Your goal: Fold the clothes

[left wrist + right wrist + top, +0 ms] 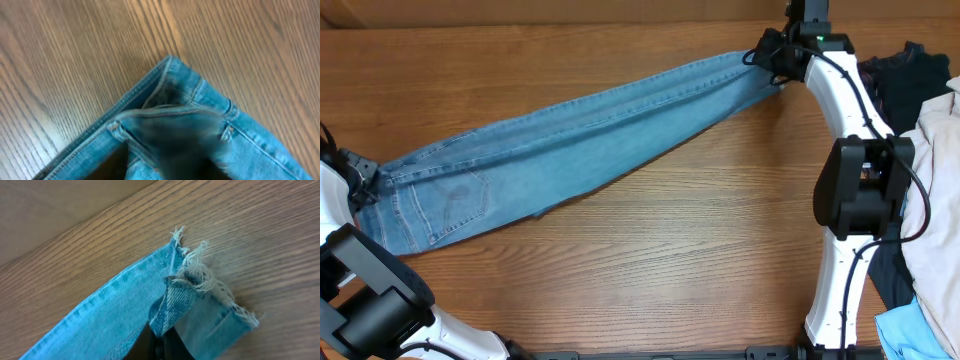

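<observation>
Stretching across tabletop (pixel 650 270): light blue jeans (pixel 570 135), laid out long and flat, with the waistband end at the left edge and the leg ends at the far right.
Left hand (pixel 362 183): at the waistband (pixel 165 85) corner; its wrist view is blurred where the denim rises toward the camera, so I cannot tell how far the fingers stand apart or whether they grip.
Right hand (pixel 767 55): pinched closed on a small fold of the frayed hem (pixel 200 272), holding it slightly raised off the wood.
Right side: a heap of other clothing — dark garment (pixel 910 75), cream cloth (pixel 935 190) — apart from the jeans.
</observation>
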You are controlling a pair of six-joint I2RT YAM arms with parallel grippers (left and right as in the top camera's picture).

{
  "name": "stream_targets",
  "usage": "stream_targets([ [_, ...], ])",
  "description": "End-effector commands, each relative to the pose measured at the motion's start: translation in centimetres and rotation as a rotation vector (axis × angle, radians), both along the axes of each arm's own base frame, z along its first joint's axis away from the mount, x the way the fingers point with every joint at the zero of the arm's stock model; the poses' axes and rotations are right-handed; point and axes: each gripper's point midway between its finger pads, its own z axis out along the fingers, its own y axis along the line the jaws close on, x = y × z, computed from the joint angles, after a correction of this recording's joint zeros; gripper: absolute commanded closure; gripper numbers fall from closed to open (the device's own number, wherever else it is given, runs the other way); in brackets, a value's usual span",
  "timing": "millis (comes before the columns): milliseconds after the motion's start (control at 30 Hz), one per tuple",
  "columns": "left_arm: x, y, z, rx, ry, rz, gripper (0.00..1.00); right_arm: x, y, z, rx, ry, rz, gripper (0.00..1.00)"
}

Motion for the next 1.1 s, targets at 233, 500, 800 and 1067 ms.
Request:
stream_targets([
  [233, -0.1, -2.2, -0.4, -0.111, 0.0, -0.106, 0.12, 3.8, -0.1, 2.9, 0.002, -0.188, -0.008, 0.78],
  [500, 0.6, -1.7, 4.4, -0.023, -0.079, -0.132, 0.05, 3.3, -0.6, 2.4, 0.001, -0.154, -0.014, 0.64],
  [800, 0.5, -3.1, 10.9, 0.045, -0.173, -0.169, 0.0, -0.4, -2.8, -0.8, -0.069, 0.043, -0.062, 0.6],
  [1067, -1.4, -8.6, 5.4, -0.114, 0.06, -0.257, 0.13, -3.1, -5.2, -2.6, -0.069, 0.168, -0.099, 0.52],
])
